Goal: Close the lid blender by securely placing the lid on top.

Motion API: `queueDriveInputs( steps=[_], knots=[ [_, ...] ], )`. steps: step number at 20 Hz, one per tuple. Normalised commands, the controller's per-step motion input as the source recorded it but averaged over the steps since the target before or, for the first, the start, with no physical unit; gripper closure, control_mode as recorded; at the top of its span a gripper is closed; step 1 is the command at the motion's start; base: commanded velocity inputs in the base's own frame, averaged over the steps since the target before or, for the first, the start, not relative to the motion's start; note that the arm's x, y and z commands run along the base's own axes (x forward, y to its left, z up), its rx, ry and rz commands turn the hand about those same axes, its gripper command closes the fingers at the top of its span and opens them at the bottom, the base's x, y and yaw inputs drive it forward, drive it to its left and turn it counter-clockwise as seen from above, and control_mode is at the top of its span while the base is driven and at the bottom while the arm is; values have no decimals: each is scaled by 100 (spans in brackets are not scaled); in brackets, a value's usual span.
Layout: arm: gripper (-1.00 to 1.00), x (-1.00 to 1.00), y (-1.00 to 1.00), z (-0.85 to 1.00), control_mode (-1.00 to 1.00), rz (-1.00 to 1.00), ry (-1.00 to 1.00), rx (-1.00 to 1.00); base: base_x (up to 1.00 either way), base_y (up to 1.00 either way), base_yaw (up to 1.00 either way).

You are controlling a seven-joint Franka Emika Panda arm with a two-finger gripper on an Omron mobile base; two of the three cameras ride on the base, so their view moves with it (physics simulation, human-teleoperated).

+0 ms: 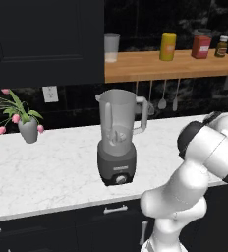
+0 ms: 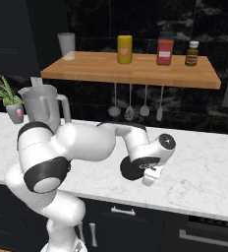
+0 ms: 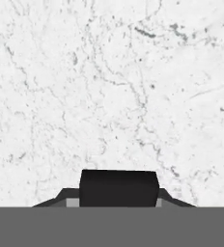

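one blender (image 1: 118, 140), one tumbler (image 1: 111, 47), three shelf jars (image 2: 164, 48), four hanging utensils (image 2: 129, 112), one flower vase (image 1: 28, 131), one outlet (image 1: 50, 93)

The blender (image 1: 118, 142) stands upright on the white marble counter (image 1: 47, 172), a tall translucent grey jar with a side handle and a pour spout, seated on a dark grey motor base with a round knob at its front; its mouth is open, with nothing on top. In the hand view the lid (image 3: 119, 187) is a black shape edge-on at the bottom, close over the marble.
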Motion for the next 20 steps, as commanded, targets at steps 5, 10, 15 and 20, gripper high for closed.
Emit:
queueDriveInputs(
  steps=[5,10,15,20],
  knots=[
    [100,-44,27,87,-100,-9,-8,7,0,0,0],
    [100,-52,28,98,-100,-4,-10,9,0,0,0],
    [100,-45,33,100,-100,-2,-9,12,0,0,0],
    [100,-16,57,91,-100,0,-1,12,0,0,0]
  ],
)
